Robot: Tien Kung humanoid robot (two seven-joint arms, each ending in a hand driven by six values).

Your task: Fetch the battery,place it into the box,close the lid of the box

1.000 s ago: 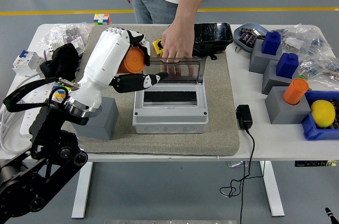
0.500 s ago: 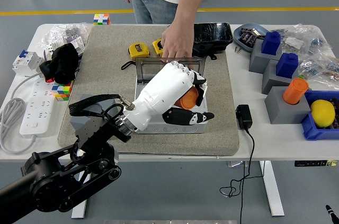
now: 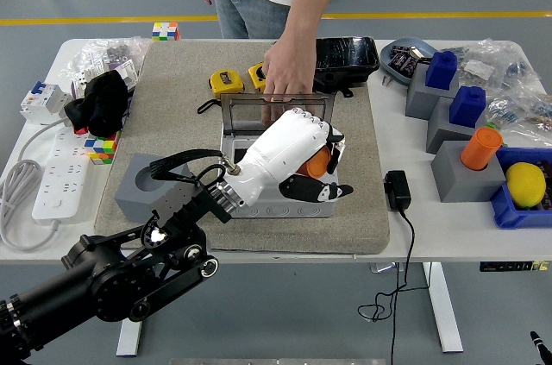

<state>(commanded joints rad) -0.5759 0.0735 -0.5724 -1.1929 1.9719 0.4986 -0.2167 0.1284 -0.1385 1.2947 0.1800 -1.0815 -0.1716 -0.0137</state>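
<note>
My left hand (image 3: pixel 321 166), white-shelled with black fingers, is curled around an orange cylindrical battery (image 3: pixel 317 163) and hovers over the open grey box (image 3: pixel 250 204) in the middle of the mat. The box's clear lid (image 3: pixel 259 110) stands upright at its far edge. A person's hand (image 3: pixel 287 67) rests on top of that lid, holding it up. An empty grey holder block (image 3: pixel 138 194) with a round hole stands left of the box. My right arm is out of sight.
A second orange battery (image 3: pixel 481 147) sits in a grey block at the right, beside blue-topped blocks (image 3: pixel 442 72) and a blue bin (image 3: pixel 509 208) holding a lemon. Yellow tape measures (image 3: pixel 222 82), a black case (image 3: pixel 347 56), a power strip (image 3: pixel 53 185) and a black adapter (image 3: pixel 397 190) lie around.
My left hand carried the orange battery from above the grey holder block rightward and down over the open box. The person's hand has stayed on the lid.
</note>
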